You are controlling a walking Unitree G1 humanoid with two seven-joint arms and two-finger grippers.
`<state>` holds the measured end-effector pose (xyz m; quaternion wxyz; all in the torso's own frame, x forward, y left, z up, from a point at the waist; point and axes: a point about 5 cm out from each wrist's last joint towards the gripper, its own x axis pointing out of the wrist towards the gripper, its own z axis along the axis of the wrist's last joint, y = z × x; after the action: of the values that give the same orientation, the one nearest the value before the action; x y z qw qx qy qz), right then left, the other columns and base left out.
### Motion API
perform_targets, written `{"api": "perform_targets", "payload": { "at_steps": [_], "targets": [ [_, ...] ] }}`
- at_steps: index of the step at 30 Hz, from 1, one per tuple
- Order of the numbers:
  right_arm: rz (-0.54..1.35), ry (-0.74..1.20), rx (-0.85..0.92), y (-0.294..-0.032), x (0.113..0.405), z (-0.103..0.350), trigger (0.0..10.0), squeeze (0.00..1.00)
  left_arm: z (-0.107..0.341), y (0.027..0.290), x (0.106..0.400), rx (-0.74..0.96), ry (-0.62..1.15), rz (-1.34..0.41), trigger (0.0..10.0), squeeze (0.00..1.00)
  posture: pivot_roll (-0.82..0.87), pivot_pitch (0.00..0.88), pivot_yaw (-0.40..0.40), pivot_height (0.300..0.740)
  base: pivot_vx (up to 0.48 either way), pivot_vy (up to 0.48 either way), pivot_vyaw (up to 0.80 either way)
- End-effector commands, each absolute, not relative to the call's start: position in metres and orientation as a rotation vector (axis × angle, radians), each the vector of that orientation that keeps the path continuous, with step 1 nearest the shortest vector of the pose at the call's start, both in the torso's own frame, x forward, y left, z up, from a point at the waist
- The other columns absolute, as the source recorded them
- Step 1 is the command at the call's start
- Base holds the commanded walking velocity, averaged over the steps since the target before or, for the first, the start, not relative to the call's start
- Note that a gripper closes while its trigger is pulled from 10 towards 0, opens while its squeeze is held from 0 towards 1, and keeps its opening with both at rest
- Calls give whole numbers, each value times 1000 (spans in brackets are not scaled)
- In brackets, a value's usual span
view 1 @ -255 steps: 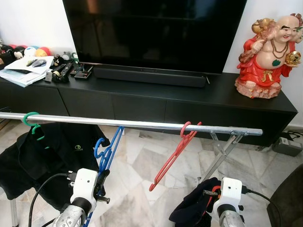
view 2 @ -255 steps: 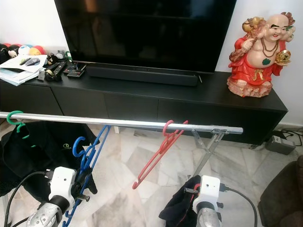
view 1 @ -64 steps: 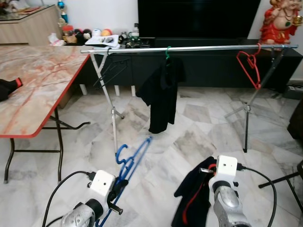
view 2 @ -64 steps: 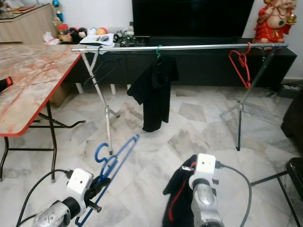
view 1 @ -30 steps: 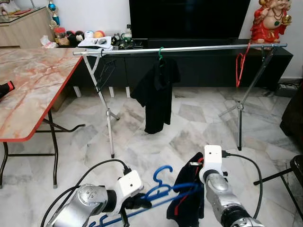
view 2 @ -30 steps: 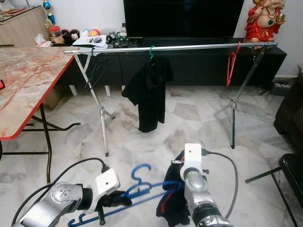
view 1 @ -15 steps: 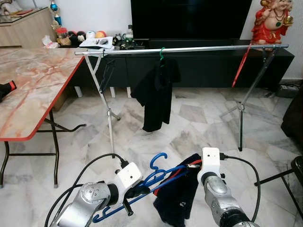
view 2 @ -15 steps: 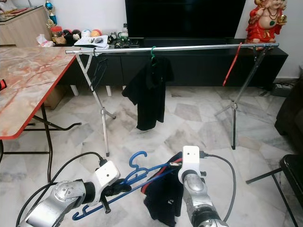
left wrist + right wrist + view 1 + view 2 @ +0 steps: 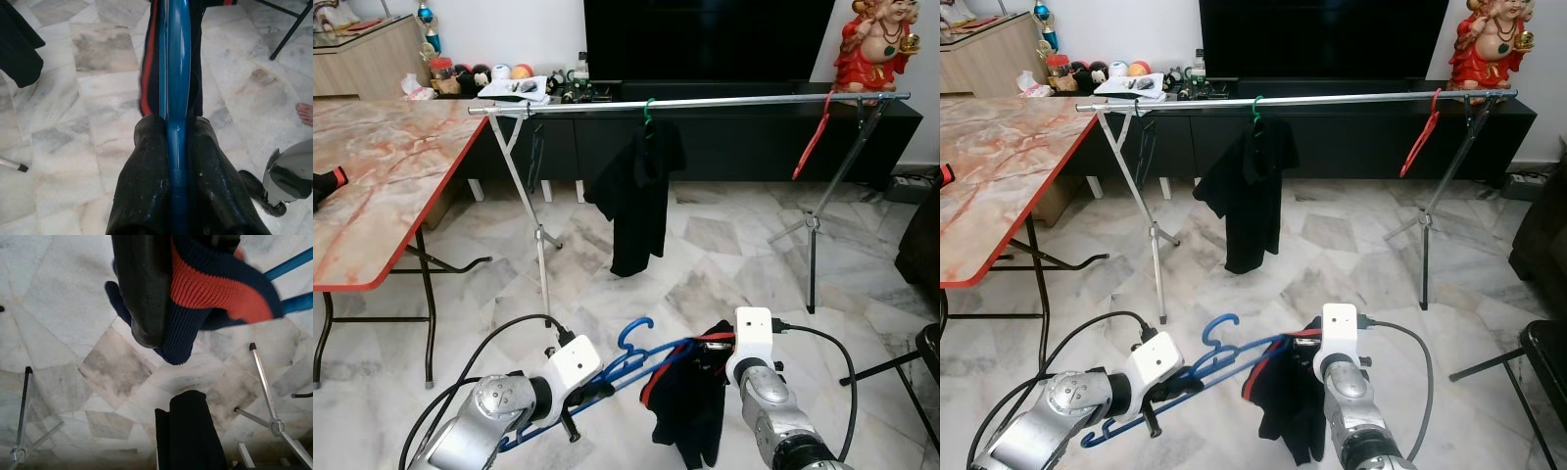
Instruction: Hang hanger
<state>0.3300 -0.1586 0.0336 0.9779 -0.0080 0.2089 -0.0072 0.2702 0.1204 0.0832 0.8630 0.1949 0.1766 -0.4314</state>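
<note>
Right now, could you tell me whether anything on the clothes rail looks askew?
Yes. The red hanger near the right end of the rail hangs at a clear slant instead of straight down, and it is empty. The black shirt on the green hanger hangs straight.

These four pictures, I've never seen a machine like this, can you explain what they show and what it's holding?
It is a walking humanoid robot in a living room. The two wide pictures come from cameras in its head, looking down past its silver arms. The two close-ups come from a camera on each wrist. The left claw is shut on a blue hanger. The right claw grips a dark garment with red trim, and the hanger's far end reaches into its collar. Ahead stands a metal clothes rail with a black shirt and a red hanger on it. A marble-topped table is at the left.
</note>
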Motion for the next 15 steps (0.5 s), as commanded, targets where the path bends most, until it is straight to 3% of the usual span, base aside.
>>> {"api": "perform_targets", "payload": {
  "at_steps": [1, 15],
  "targets": [
    [-3, 412, -6, -156, 331, 36, 10000, 0, 89, 122, 273, 388, 339, -902, 10000, 0, 121, 25, 6, 740, 0, 0, 0],
    [-10, 430, -7, -159, 330, 34, 10000, 0, 96, 116, 257, 274, 370, -1066, 10000, 0, 128, 30, 10, 740, 0, 0, 0]
  ]
}}
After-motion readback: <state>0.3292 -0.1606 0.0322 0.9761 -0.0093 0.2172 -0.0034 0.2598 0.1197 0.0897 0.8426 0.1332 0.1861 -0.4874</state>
